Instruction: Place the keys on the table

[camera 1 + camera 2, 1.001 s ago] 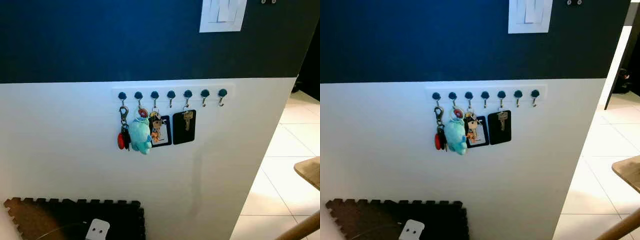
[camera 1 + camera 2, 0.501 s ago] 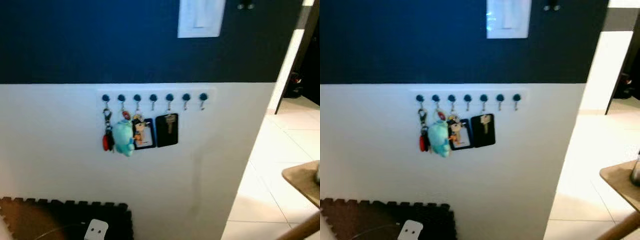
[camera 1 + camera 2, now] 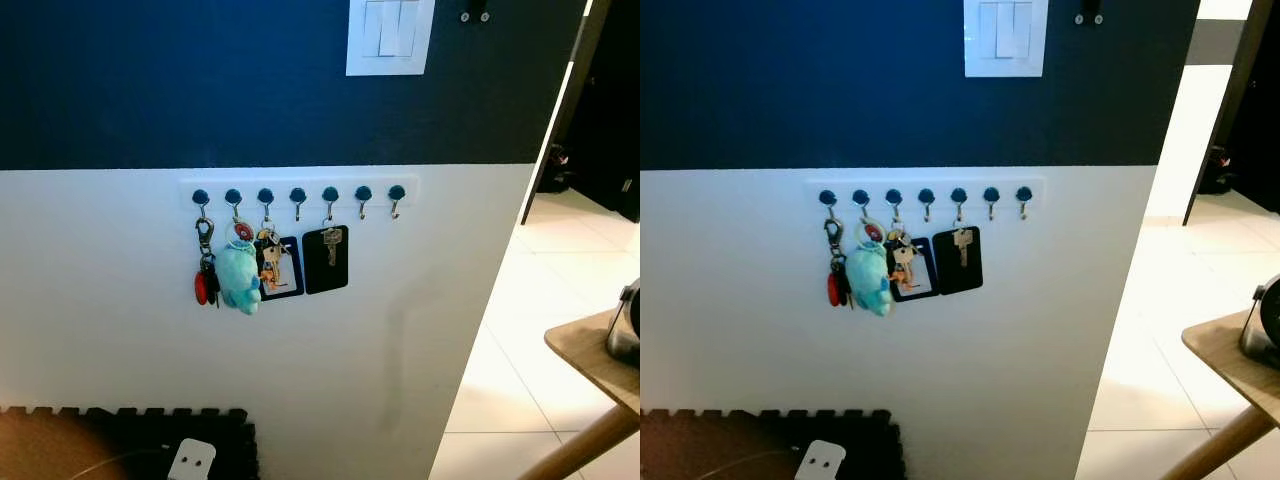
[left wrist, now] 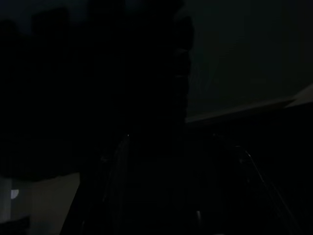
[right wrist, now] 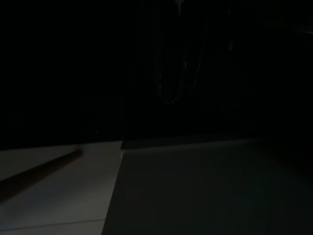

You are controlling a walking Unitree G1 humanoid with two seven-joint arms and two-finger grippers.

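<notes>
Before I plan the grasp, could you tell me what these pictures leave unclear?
- Table: cut off by the eye views' right edge, top mostly unseen.
- Metal object on it: cropped, unidentifiable.
- Keys behind the teal plush: count unclear, overlapping.
- Both end effectors: wrist views too dark.
</notes>
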